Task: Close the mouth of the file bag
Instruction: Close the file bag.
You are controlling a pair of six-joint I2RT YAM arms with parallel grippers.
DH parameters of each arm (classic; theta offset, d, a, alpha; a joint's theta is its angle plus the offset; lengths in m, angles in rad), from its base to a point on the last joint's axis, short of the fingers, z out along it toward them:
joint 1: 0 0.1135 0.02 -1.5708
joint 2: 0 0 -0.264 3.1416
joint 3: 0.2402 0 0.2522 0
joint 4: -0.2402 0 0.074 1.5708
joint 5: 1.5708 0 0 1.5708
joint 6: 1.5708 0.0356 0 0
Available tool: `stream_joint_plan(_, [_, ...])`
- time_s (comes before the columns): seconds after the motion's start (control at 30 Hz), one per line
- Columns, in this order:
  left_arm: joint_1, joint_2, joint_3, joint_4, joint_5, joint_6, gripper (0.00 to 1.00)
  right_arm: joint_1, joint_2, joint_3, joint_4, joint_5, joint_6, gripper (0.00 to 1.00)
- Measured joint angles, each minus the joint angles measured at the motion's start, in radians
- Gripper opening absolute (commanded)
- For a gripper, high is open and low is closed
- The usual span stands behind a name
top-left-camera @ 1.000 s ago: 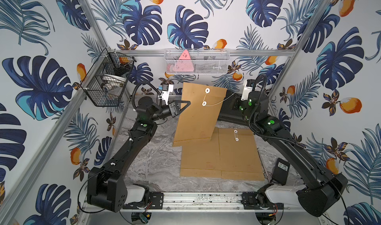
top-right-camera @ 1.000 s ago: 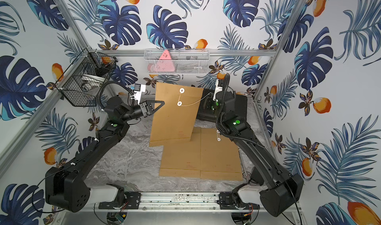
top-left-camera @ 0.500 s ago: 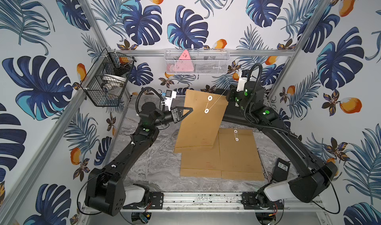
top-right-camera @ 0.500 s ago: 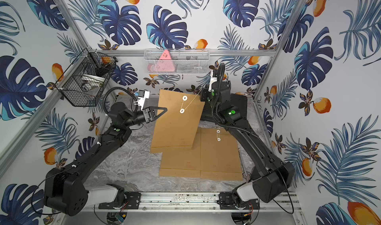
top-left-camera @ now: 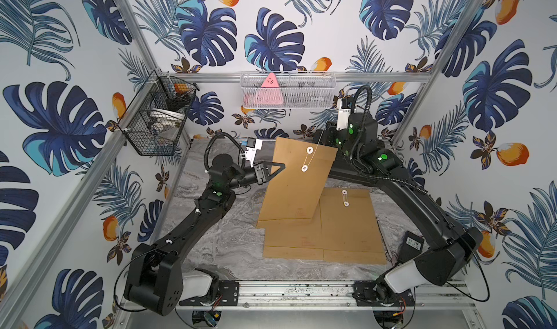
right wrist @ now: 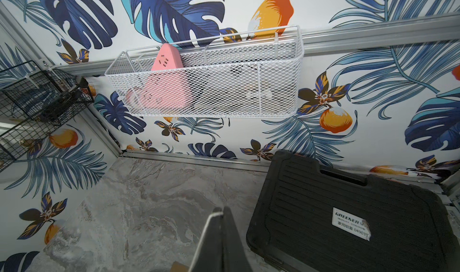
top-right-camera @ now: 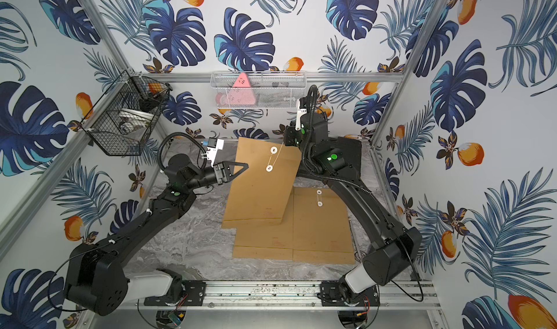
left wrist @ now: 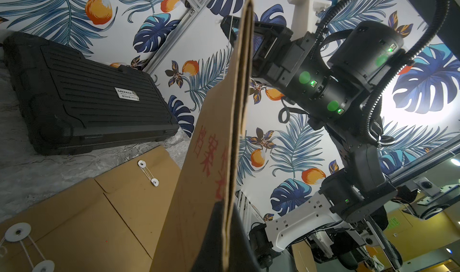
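**String swung up high, mouth not tied yet**

Your left pincer (top-left-camera: 280, 166) is shut tight on the side edge of the brown paper file bag (top-left-camera: 294, 189). It holds the bag up at a tilt over the back of the grey marbled surface (top-left-camera: 229, 240), with the bag's bottom edge down by the other brown bags lying flat (top-left-camera: 349, 231). Your right pincer (right wrist: 220, 212) is pinched shut on the thin white string (right wrist: 205, 233). A second ago that string was pulled out sideways, away from the bag. Now you have swung the right pincer up behind the bag's top corner. So the string runs from the lower round white button (top-left-camera: 304, 168) up past the upper round white button (top-left-camera: 309, 150). I think you are partway through a loop, and the mouth is not tied shut until the string wraps round both buttons.
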Motion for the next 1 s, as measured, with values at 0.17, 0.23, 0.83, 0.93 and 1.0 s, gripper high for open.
stream_joint_plan(0.17, [-0.006,0.000,-0.003,0.001,-0.003,0.000,0.00,0.046,0.041,0.043,-0.015,-0.003,-0.009,0.00])
stream_joint_plan(0.23, [-0.009,0.000,-0.006,0.001,-0.004,0.000,0.00,0.066,0.056,0.061,-0.026,-0.002,-0.015,0.00])
stream_joint_plan(0.83, [-0.011,-0.010,-0.026,0.006,-0.026,0.002,0.00,0.204,0.139,0.180,-0.088,0.001,-0.050,0.00])
stream_joint_plan(0.93, [-0.011,-0.018,-0.014,-0.019,-0.038,0.022,0.00,0.225,0.138,0.184,-0.095,0.002,-0.050,0.00])
stream_joint_plan(1.0, [-0.011,-0.023,0.006,-0.049,-0.053,0.042,0.00,0.241,0.132,0.175,-0.100,0.002,-0.050,0.00])
